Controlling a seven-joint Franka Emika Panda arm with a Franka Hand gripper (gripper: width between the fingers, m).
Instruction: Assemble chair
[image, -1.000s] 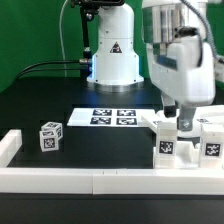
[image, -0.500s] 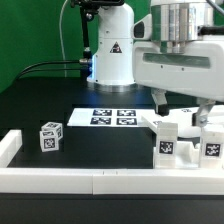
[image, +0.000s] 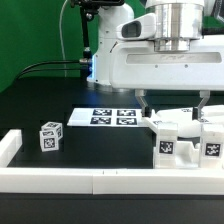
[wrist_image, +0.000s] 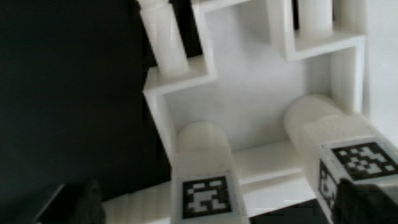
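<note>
Looks early in the build — nothing yet standing as a chair. Finds the chair (image: 178, 140) only as a huddle of white blocky pieces on the black counter (image: 60, 108), just beside the marker board (image: 112, 117) on the exterior view's right and a little nearer the camera, close against the low white border rail (image: 100, 180). Counts two upright chunks there, each with a black-and-white tag on its near face; joined or merely side by side, impossible to tell from that view. Shows more through the wrist view: a flat white panel (wrist_image: 249, 95) with slim bars at one end and two rounded posts against it, each post (wrist_image: 205, 165) tipped with a tag, touching the panel, though seated or only resting cannot be told. Leaves a pair of tagged blocks (image: 50, 136) well apart, on the marker board's other side toward the exterior view's left — seemingly unplaced so far. Catches the gripper (image: 173, 103) hanging over the huddle, jaws spread wide, released, nothing between them. Suggests most of the joining remains to do: picking up, aligning, pressing pieces home.
</note>
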